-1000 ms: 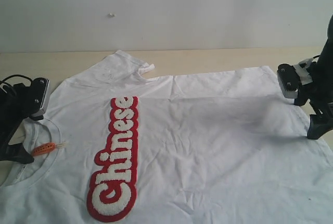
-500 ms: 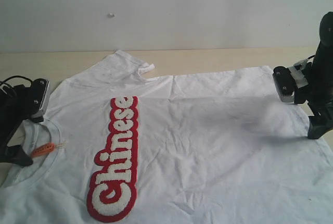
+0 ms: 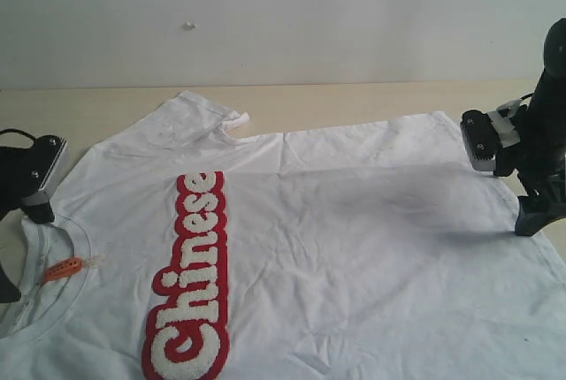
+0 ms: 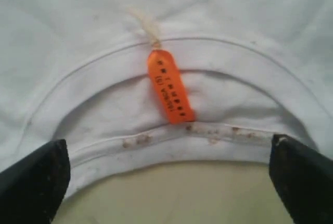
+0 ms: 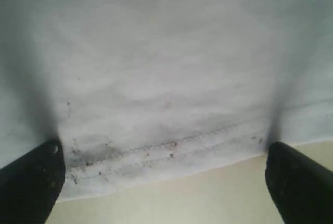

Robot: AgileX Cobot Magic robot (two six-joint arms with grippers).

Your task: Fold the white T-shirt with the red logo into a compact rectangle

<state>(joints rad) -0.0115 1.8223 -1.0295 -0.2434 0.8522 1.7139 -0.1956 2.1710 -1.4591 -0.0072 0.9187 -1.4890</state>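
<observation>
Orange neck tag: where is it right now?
In the exterior view, the orange neck tag lies at far left on the collar of the white T-shirt, left of the red logo.

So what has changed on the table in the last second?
The left gripper drew back to the left of the exterior view, and the shirt slid that way with it: logo, tag and sleeve all shifted left. The right gripper barely moved. Both pairs of jaws stay wide open.

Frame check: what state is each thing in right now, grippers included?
White T-shirt: spread flat, front up, not yet folded.
Red logo: face up, uncovered.
Orange neck tag: lying across the collar.
Left gripper: open, astride the collar edge.
Right gripper: open, astride the hem.
</observation>
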